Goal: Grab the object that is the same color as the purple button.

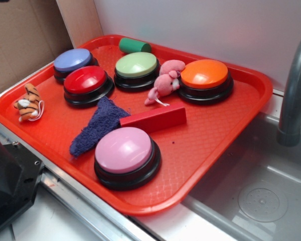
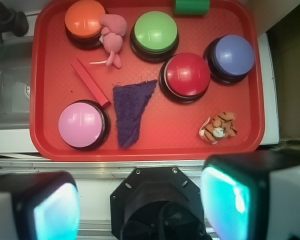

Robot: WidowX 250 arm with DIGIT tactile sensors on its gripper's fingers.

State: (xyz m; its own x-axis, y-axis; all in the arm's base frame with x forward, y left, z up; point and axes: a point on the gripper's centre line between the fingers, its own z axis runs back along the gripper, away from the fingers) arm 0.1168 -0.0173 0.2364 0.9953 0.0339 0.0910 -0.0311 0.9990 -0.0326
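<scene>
A dark blue-purple fuzzy rag [image 1: 97,125] [image 2: 131,112], the object, lies flat on the red tray [image 1: 215,135] [image 2: 250,90] between the pink button and the red button. The purple button [image 1: 72,61] [image 2: 233,53], with a lavender-blue dome and black base, sits at the tray's far left corner in the exterior view. My gripper [image 2: 140,207] is open, its two teal-padded fingers [image 2: 55,215] wide apart with nothing between them. It hangs high over the robot base, short of the tray's near edge. In the exterior view the gripper is out of frame.
On the tray: pink button [image 1: 124,151], red button [image 1: 86,81], green button [image 1: 136,66], orange button [image 1: 204,75], red block [image 1: 154,119] touching the rag, pink plush [image 1: 165,83], green cylinder [image 1: 134,46], tiger toy [image 1: 29,103]. A sink [image 1: 261,191] and faucet [image 1: 293,100] are to the right.
</scene>
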